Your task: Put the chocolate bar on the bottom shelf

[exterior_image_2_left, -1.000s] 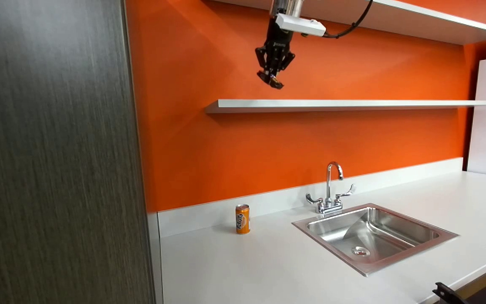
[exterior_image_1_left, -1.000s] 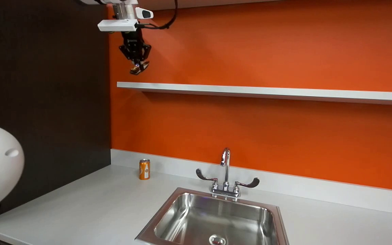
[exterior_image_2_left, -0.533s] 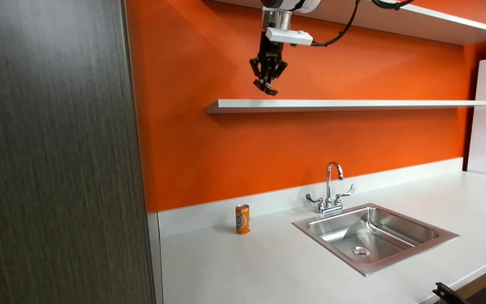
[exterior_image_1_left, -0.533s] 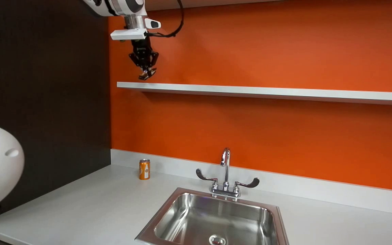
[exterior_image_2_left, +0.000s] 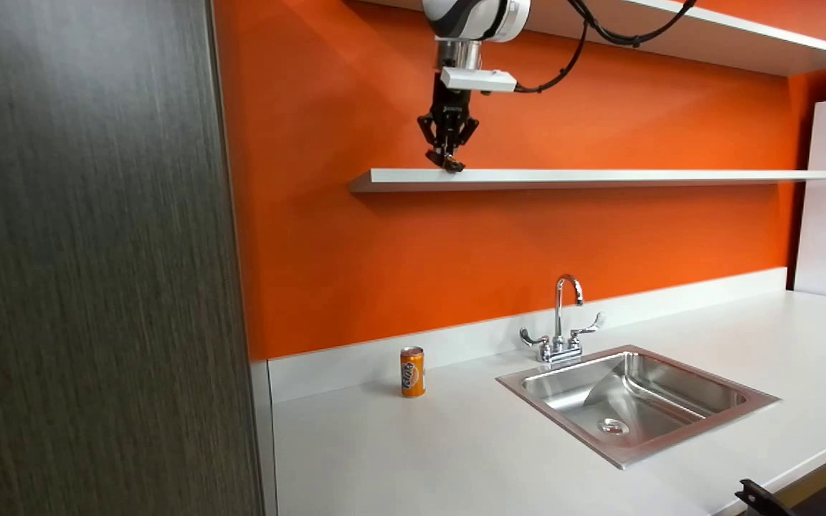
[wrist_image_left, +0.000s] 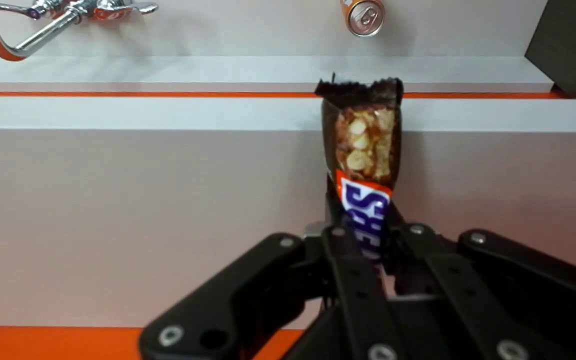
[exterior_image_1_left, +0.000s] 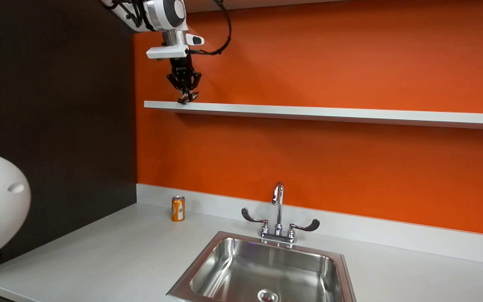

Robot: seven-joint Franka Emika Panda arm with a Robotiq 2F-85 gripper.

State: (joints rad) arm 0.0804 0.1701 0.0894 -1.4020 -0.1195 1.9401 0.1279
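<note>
The chocolate bar is a dark brown wrapped bar with a nut picture and a white, red-edged label. It shows in the wrist view [wrist_image_left: 364,142] and small in both exterior views [exterior_image_1_left: 183,99] [exterior_image_2_left: 453,165]. My gripper [wrist_image_left: 364,217] is shut on its labelled middle; the bar's rear end is hidden between the fingers. The gripper [exterior_image_1_left: 188,95] [exterior_image_2_left: 446,154] points down at the left end of the bottom shelf [exterior_image_1_left: 308,111] [exterior_image_2_left: 599,175] [wrist_image_left: 143,210]. The bar is at the height of the shelf's front edge; I cannot tell whether it touches.
An upper shelf [exterior_image_2_left: 743,29] hangs above. An orange can [exterior_image_1_left: 178,209] [exterior_image_2_left: 412,372] stands on the counter [exterior_image_1_left: 90,251] below, left of the sink [exterior_image_1_left: 346,272] and faucet [exterior_image_1_left: 279,205]. A dark panel [exterior_image_1_left: 69,105] stands at the left.
My gripper has come down with the bar in it, from well above the shelf to its edge. It has moved right in an exterior view and slightly left in another. The can has not moved.
</note>
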